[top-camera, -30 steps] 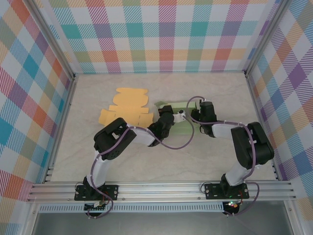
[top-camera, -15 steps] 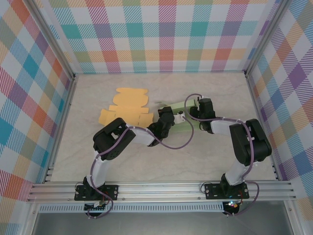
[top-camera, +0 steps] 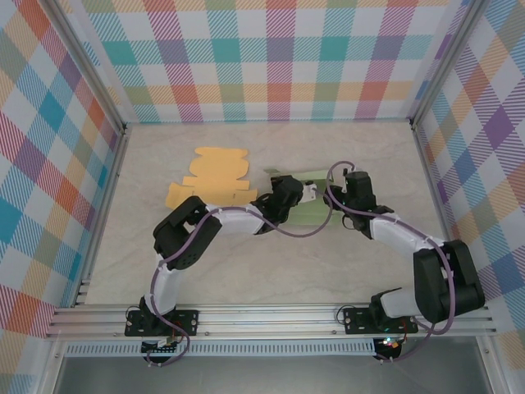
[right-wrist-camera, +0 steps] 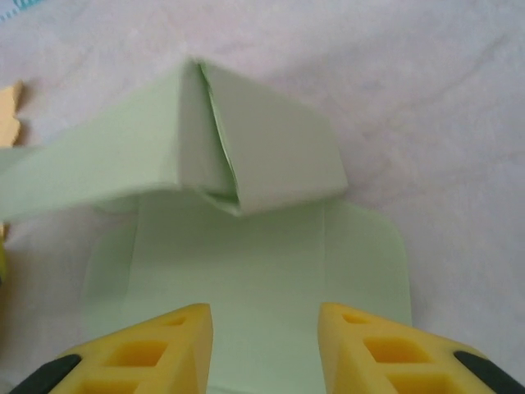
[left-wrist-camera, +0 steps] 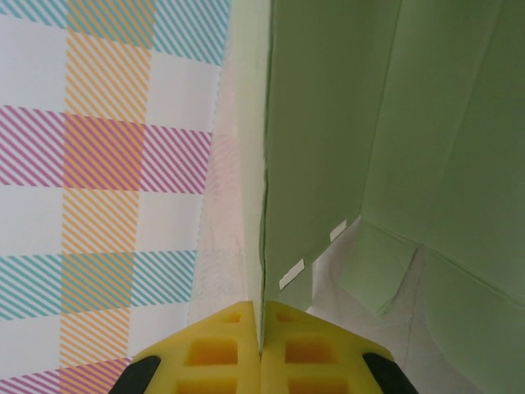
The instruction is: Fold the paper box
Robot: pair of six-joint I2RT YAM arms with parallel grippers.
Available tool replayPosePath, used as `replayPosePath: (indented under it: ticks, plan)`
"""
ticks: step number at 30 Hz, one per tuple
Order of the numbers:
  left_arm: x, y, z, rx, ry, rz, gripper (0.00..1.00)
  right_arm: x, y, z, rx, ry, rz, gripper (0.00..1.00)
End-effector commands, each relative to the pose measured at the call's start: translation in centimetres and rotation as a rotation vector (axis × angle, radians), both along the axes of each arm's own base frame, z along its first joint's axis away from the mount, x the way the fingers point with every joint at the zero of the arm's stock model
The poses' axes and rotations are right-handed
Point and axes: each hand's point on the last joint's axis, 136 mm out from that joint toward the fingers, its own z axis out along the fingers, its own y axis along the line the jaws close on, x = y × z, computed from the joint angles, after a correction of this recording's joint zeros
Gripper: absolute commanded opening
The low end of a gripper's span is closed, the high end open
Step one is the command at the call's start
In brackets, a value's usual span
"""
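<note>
In the top external view, the green paper box [top-camera: 315,215] is found half-formed on the tabletop [top-camera: 246,263] between the left hand [top-camera: 289,194] and the right hand [top-camera: 351,190], its folds masked by both hands and a purple cable [top-camera: 285,235]. In the left wrist view, one thin wall is pinched edge-on by the closed pads [left-wrist-camera: 221,353] (a slight twist could crease or tear it), and the rest is cut off. In the right wrist view, the right hand's jaws are spread over a flat flap [right-wrist-camera: 246,271] with nothing gripped, so the raised panel [right-wrist-camera: 262,148] may flop back; contact beneath cannot be judged.
</note>
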Motion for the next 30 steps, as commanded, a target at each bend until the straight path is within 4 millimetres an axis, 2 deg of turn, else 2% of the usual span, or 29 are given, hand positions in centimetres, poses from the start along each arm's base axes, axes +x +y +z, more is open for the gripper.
replayPosePath:
  ticks: [1, 6, 13, 20, 30]
  plan:
    - [-1.6, 1.8, -2.3, 0.128, 0.152, -0.013, 0.0, -2.4, -1.0, -1.8, -0.022, 0.085, -0.017, 0.43]
    - [-2.6, 1.9, -1.4, 0.166, 0.22, -0.056, 0.0, -1.9, -1.1, -1.1, -0.073, 0.062, 0.014, 0.48]
    - [-2.2, 2.1, -1.1, 0.268, 0.348, -0.101, 0.0, -0.4, -0.2, -0.4, -0.081, 0.001, 0.066, 0.53]
    - [-1.0, 2.3, -1.3, 0.343, 0.428, -0.097, 0.0, 1.6, 0.6, -1.1, -0.076, 0.005, 0.095, 0.53]
    - [-0.7, 1.8, -1.7, 0.297, 0.379, -0.095, 0.0, 2.0, 1.0, -2.5, -0.066, 0.021, 0.106, 0.52]
